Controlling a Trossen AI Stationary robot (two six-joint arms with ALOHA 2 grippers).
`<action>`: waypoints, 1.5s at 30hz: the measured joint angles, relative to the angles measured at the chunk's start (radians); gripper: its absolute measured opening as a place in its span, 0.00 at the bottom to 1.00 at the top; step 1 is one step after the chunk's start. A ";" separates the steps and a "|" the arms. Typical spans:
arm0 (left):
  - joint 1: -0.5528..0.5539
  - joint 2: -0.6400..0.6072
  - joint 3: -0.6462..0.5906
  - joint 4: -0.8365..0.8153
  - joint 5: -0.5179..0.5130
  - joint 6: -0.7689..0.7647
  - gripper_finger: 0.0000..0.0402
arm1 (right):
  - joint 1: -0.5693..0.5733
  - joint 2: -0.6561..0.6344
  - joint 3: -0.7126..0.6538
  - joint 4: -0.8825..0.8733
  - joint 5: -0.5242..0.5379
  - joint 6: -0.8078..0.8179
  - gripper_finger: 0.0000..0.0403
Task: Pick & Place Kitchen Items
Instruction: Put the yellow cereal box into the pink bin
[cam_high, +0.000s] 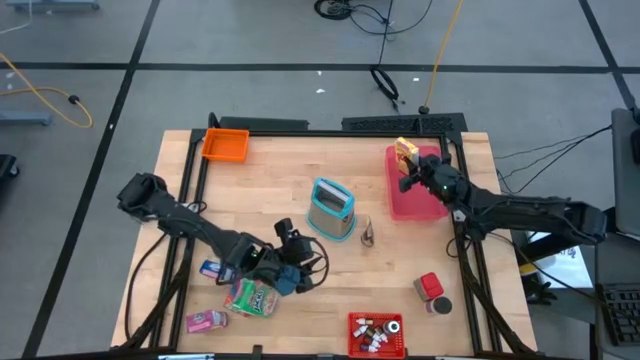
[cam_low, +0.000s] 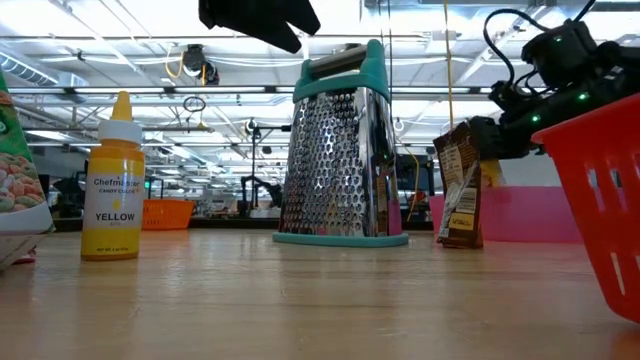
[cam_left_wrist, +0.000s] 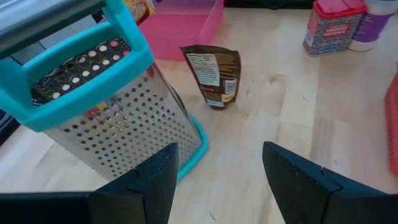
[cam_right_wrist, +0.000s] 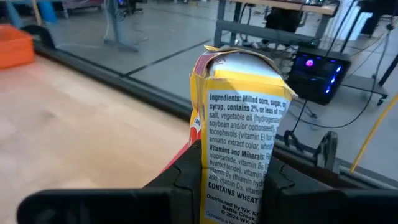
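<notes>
My right gripper is shut on a yellow cereal box over the far end of the pink tray. My left gripper hovers open above the table's middle. It points at a teal-framed metal grater and a brown packet that stands upright on its bottom edge. Green, pink and blue packets lie under the left arm. A red canister lies near the right edge. My right gripper pinches the yellow box by the lower part of its two broad faces, one finger on each. The narrow side with the ingredients print faces the wrist. The fingers come nearly level, pointing toward the far edge. The box stands upright; its bottom is hidden.
An orange bin sits at the far left corner. A red bin with small bottles sits at the near edge. A yellow squeeze bottle stands at the left of the low view. Bare wood lies between grater and orange bin.
</notes>
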 joint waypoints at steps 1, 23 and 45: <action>0.004 0.000 0.000 0.000 0.000 0.001 0.58 | -0.015 0.016 0.000 0.026 -0.018 -0.006 0.18; 0.039 0.000 0.000 0.000 0.034 0.044 0.58 | -0.165 0.372 0.000 0.395 -0.153 -0.017 0.20; 0.040 0.000 0.000 0.000 0.035 0.041 0.58 | -0.165 0.397 0.001 0.442 -0.148 -0.036 0.53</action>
